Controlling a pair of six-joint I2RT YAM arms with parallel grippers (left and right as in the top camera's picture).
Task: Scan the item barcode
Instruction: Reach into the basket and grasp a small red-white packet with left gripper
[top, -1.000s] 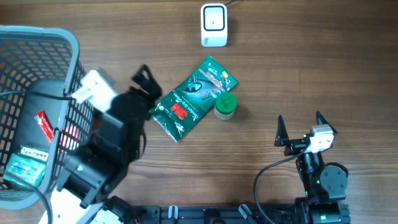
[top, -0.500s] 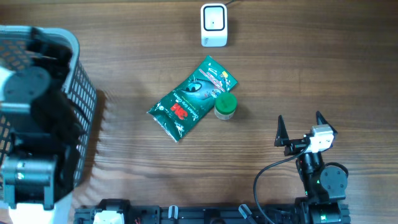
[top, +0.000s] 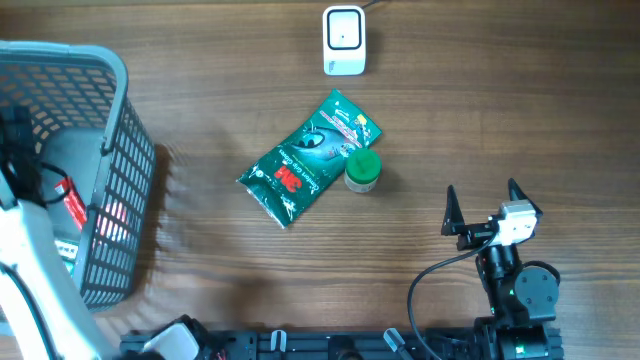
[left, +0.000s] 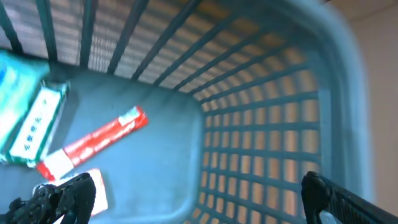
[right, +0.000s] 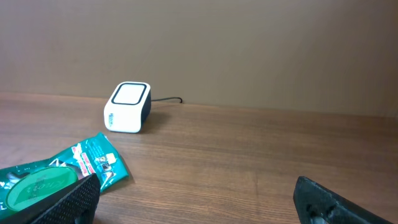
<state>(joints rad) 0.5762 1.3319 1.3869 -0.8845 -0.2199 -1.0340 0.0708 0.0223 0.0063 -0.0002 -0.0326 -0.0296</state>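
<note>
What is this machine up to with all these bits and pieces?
Nothing is being held right now. The left pincer hangs open inside the plastic basket, above a red packet and a teal box. The right pincer sits open near the table's front edge. A green packet and a green-lidded jar lie mid-table, and the white barcode scanner sits at the far side.

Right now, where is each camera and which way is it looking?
Overhead: above the table, facing straight down on scanner, green packet and basket; right gripper and left arm show.
Left wrist: on the left arm, looking down into the basket; open left gripper frames the view.
Right wrist: low over the table, facing the scanner; its open fingers show.
Shared: overhead and right wrist both see scanner and green packet.
</note>
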